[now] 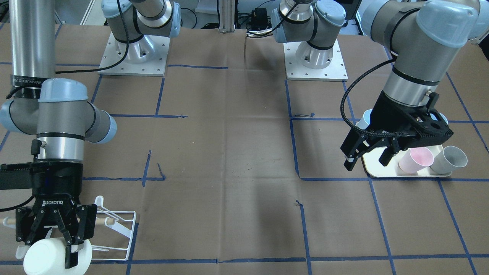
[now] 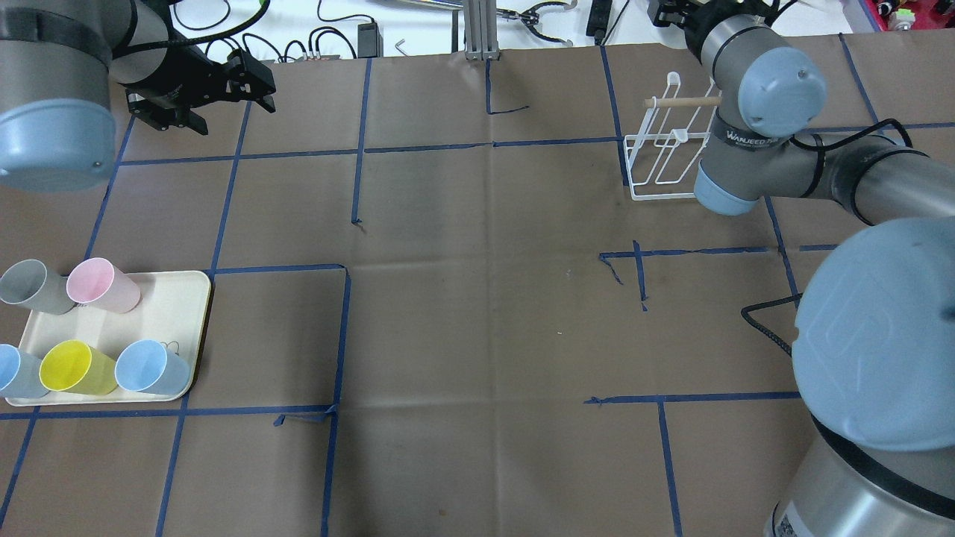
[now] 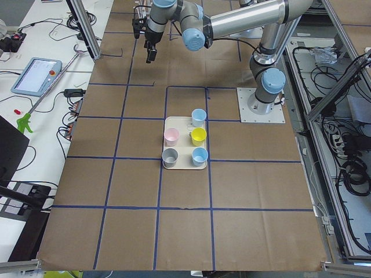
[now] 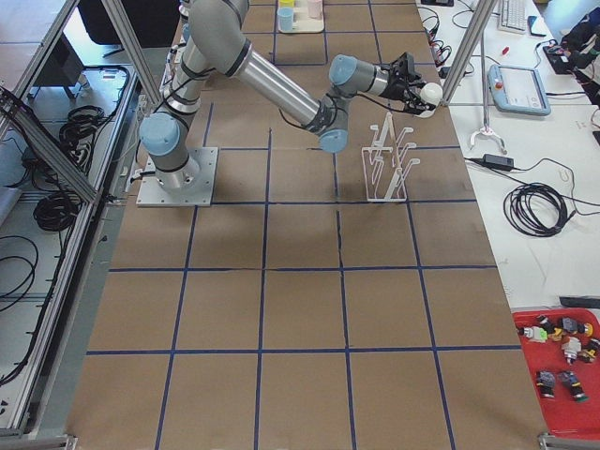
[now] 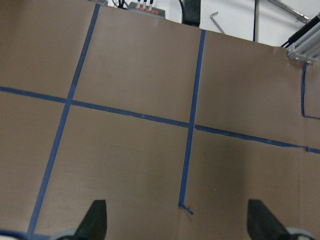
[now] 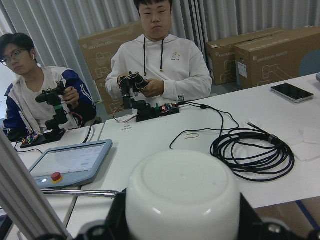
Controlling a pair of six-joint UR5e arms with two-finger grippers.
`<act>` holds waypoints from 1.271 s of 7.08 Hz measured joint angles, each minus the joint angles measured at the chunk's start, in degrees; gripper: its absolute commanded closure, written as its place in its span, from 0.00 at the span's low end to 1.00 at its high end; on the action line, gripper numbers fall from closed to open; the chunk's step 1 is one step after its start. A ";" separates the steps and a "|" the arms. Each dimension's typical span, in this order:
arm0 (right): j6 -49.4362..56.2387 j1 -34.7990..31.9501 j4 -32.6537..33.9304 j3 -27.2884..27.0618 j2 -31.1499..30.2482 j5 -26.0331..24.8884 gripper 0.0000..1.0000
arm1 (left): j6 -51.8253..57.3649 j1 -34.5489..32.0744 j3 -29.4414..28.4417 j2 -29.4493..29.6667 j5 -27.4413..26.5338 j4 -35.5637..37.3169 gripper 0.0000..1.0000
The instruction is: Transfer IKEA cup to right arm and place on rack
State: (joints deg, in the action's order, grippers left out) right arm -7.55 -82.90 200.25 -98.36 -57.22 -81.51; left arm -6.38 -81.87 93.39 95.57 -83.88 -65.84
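So here's where we're at: the white IKEA cup (image 1: 44,261) is clamped in the right gripper (image 1: 51,246), 1 finger on each side. In the right wrist view we're looking straight at its rounded base, so we can't see inside it. The right arm (image 1: 61,126) has it up in the air just off the rack (image 4: 389,164), at the end on the operators' side, near the tip of the wooden dowel (image 2: 686,101). It's not on a prong yet.

The left gripper (image 1: 366,163) is spread wide, with only brown paper showing between its fingertips (image 5: 96,222). It hangs above the table, out past the cream tray (image 2: 175,298) toward the operators' side.

That tray holds 5 cups, all standing mouth up. The grey cup (image 2: 33,287) and pink cup (image 2: 101,285) make the far row. In the row nearer the robot, the yellow cup (image 2: 74,367) sits between 1 blue cup (image 2: 149,367) and a second blue cup (image 2: 13,371) at the tray's outer end. As far as we can tell, all 5 are empty.

On the side table in the right-side view there's a red bin (image 4: 562,375) with a handful of small parts in it, too tiny to make out. Past the cup, the right wrist view shows a person in a white hoodie (image 6: 160,70) and a person in a dark jacket (image 6: 35,100) at a white table, with closed cardboard boxes (image 6: 260,55) stacked behind them.
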 measured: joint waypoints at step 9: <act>1.60 0.20 -0.16 -6.72 0.32 -0.99 0.00 | 38.56 23.65 13.67 -15.78 -6.33 -18.84 0.00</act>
State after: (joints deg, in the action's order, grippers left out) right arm -5.94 -82.70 200.09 -105.08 -56.90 -82.50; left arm 32.18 -58.22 107.06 79.79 -90.21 -84.67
